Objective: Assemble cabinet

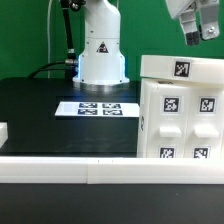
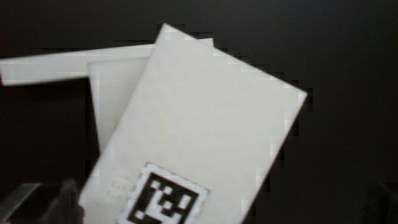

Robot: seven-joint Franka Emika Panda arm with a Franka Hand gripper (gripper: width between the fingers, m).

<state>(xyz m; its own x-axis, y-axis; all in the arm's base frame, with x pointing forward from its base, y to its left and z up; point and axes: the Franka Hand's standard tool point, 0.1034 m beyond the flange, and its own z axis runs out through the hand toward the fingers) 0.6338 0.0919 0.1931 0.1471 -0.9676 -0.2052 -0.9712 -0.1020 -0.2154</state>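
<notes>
The cabinet (image 1: 180,110) is seen standing on the black counter (image 1: 40,115) at the exterior view's right, tagged panels facing out. The hand (image 1: 197,32) is held above it, apart from its top; nothing is gripped, fingers fully parted. The marker board (image 1: 97,108) lies flat nearby.

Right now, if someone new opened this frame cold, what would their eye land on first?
The cabinet, a big white box covered in black-and-white square tags, fills the exterior view's right. Above it the gripper hangs near the top edge; it is open. Behind, the arm's white base stands on the black table with the marker board lying flat before it.
</notes>
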